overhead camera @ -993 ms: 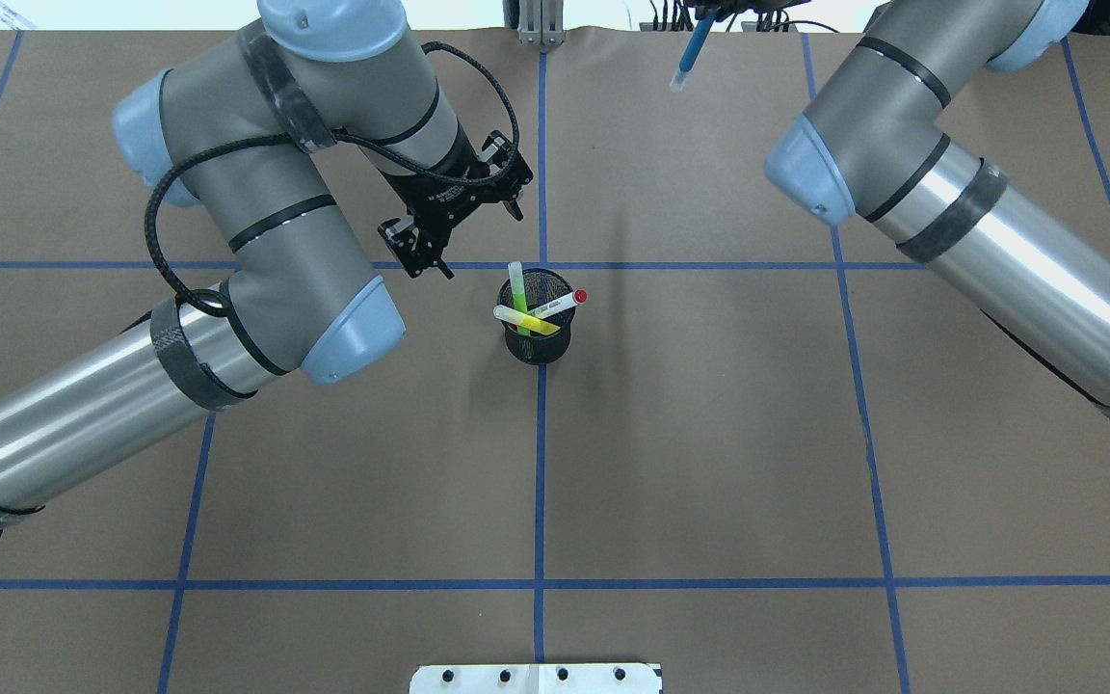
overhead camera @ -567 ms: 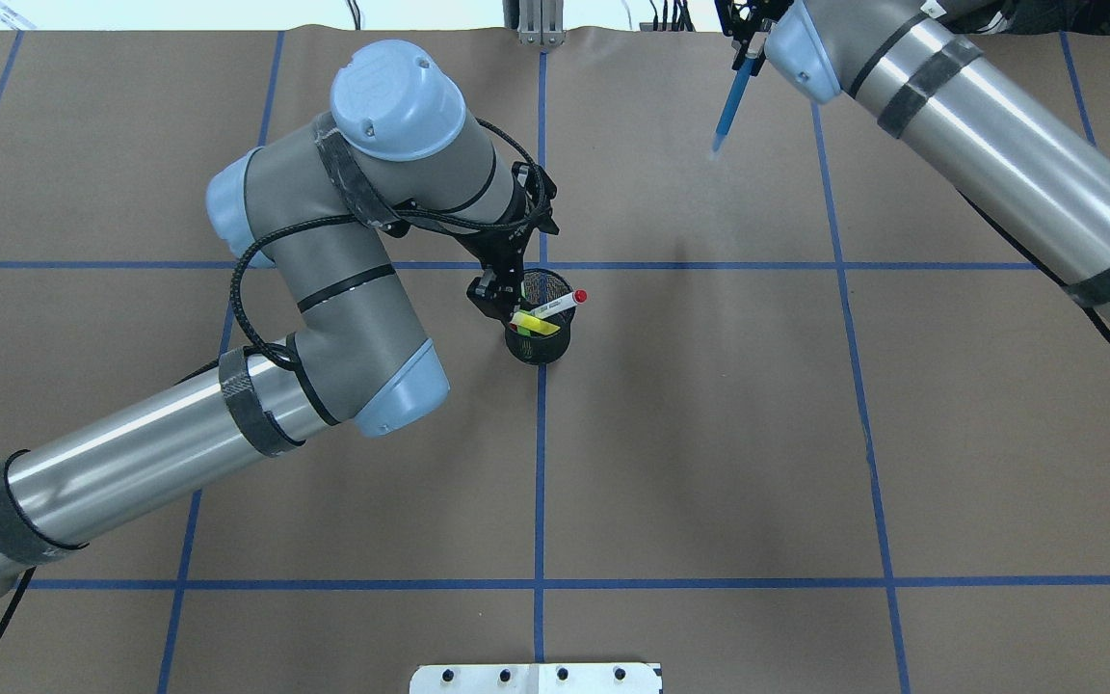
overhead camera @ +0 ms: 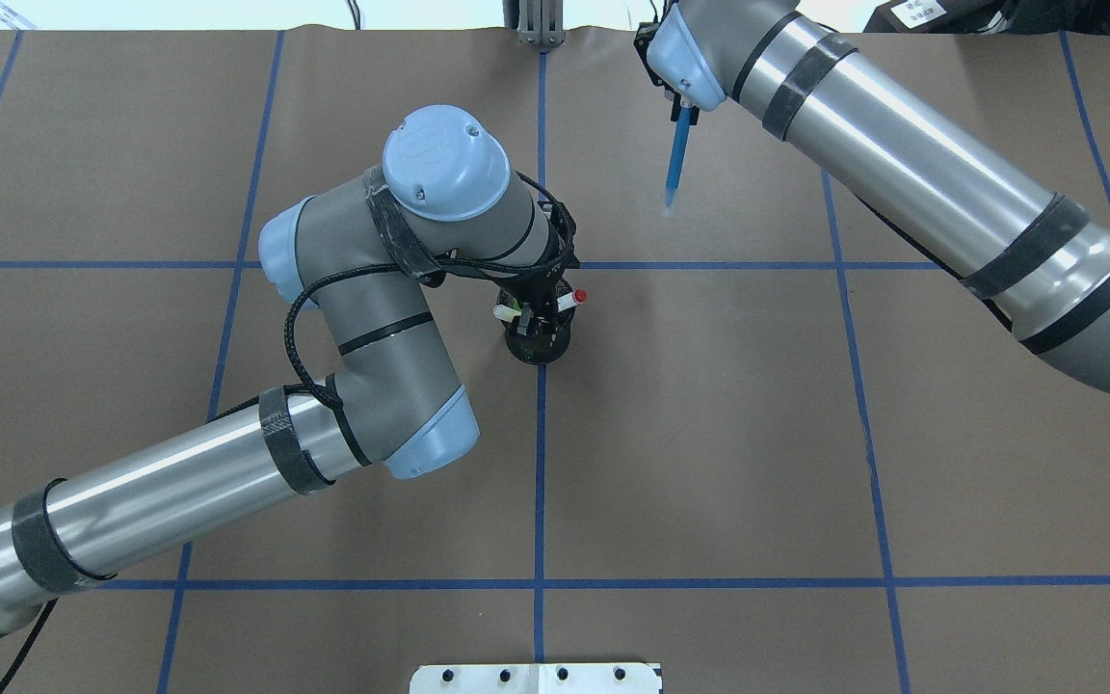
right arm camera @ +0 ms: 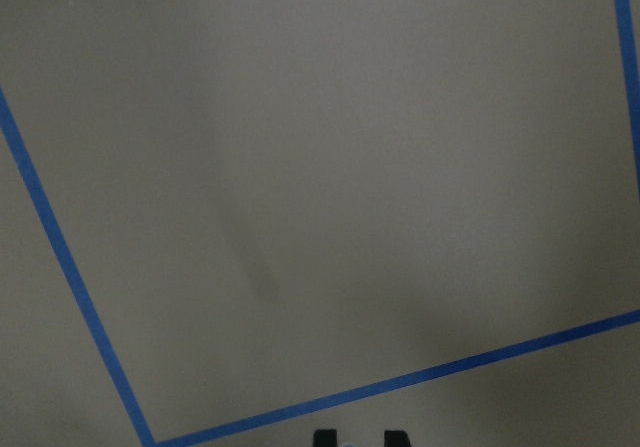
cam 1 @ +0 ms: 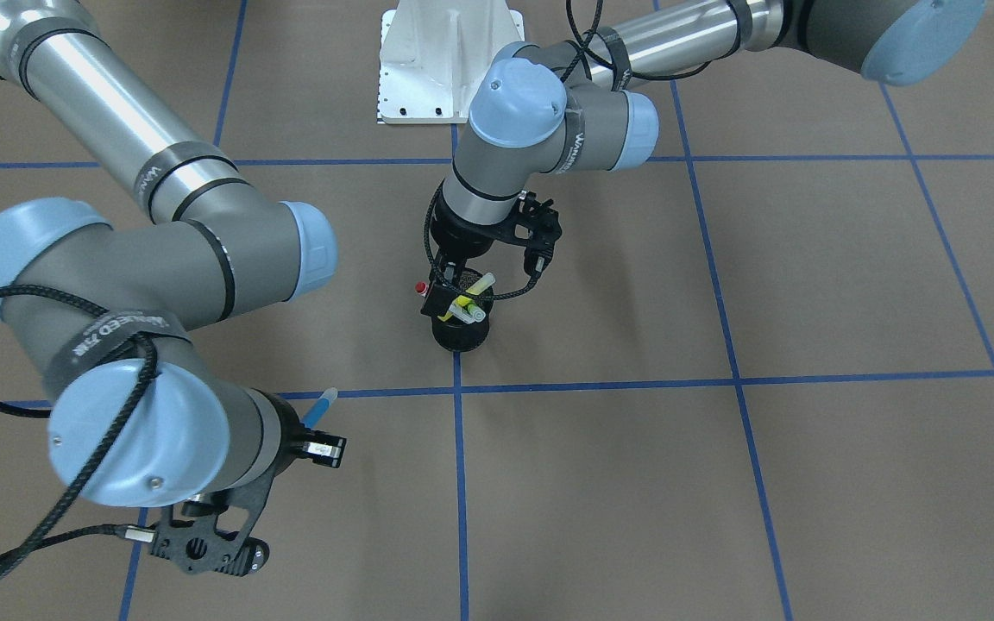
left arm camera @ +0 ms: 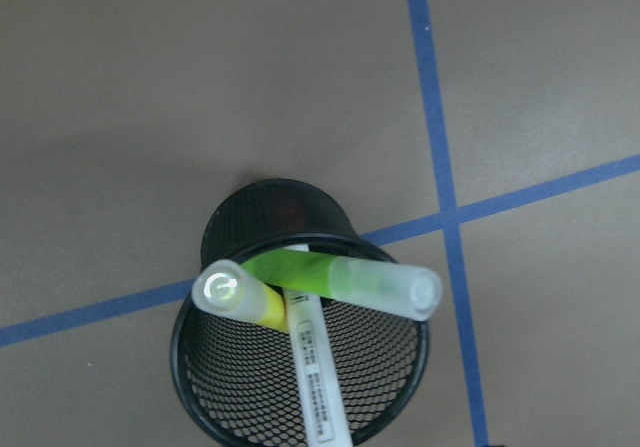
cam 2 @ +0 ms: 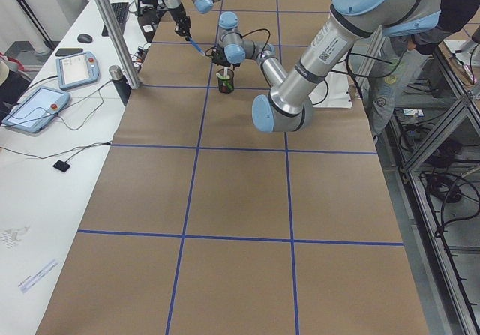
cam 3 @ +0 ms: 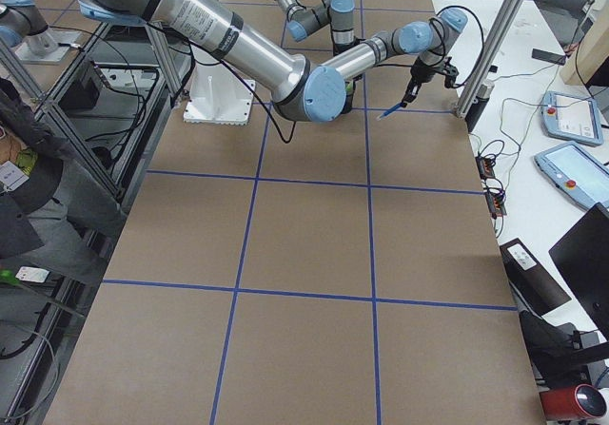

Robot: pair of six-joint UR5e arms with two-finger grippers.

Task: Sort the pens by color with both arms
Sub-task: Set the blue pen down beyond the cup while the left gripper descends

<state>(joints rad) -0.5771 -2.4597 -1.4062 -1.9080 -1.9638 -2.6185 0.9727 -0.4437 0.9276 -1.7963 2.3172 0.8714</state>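
A black mesh cup (overhead camera: 538, 349) stands at the table's middle, also in the front view (cam 1: 460, 335) and the left wrist view (left arm camera: 190, 367). It holds the yellow pen (left arm camera: 240, 297), the green pen (left arm camera: 340, 277) and the white pen (left arm camera: 312, 367) with its red end (overhead camera: 580, 296). My left gripper (overhead camera: 536, 316) hovers open right over the pen tops (cam 1: 454, 304); its fingers do not show in the wrist view. My right gripper (overhead camera: 682, 108) is shut on the blue pen (overhead camera: 676, 159), held above the far side of the table (cam 1: 320, 407).
Blue tape lines divide the brown table into squares. The white base plate (overhead camera: 536, 678) sits at the near edge. A side bench with tablets (cam 2: 34, 110) and a metal post (cam 2: 112, 31) flank the table; a person (cam 2: 405, 58) stands by the robot.
My left gripper has swung right and come down over the cup. My right arm has carried the blue pen left and toward the table's middle.
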